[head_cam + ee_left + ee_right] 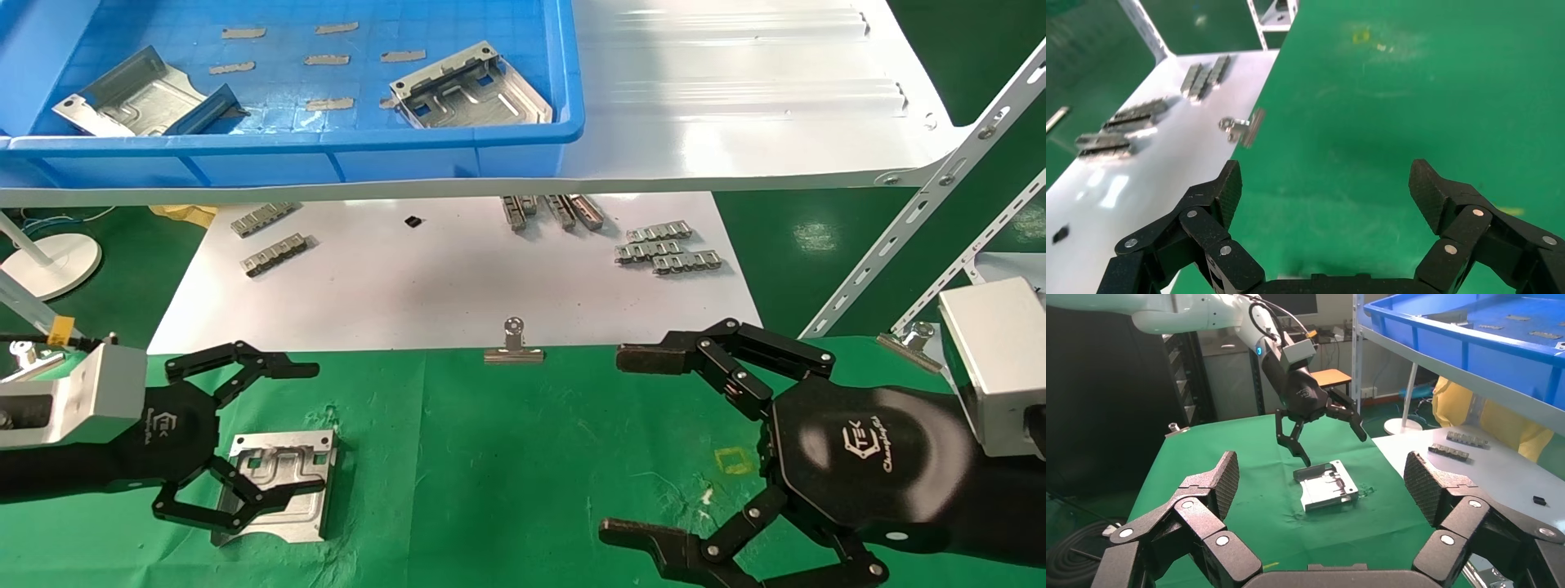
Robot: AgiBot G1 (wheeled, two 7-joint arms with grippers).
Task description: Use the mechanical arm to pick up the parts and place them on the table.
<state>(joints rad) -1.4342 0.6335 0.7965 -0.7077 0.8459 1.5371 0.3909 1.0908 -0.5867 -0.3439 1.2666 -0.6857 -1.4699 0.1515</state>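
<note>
Left gripper (274, 437) spread wide above part (282, 482) on table (523, 457), holding nothing; we lift straight up, avoiding nudging it. Right gripper (633, 445) idle, unclenched.

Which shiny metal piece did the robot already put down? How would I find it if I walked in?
Look at the green cloth table, on the robot's left side. A silvery metal part with square holes lies flat there, just below the open left gripper, which isn't gripping it. It is the only such plate on the cloth; the two others like it sit up in the blue bin.
</note>
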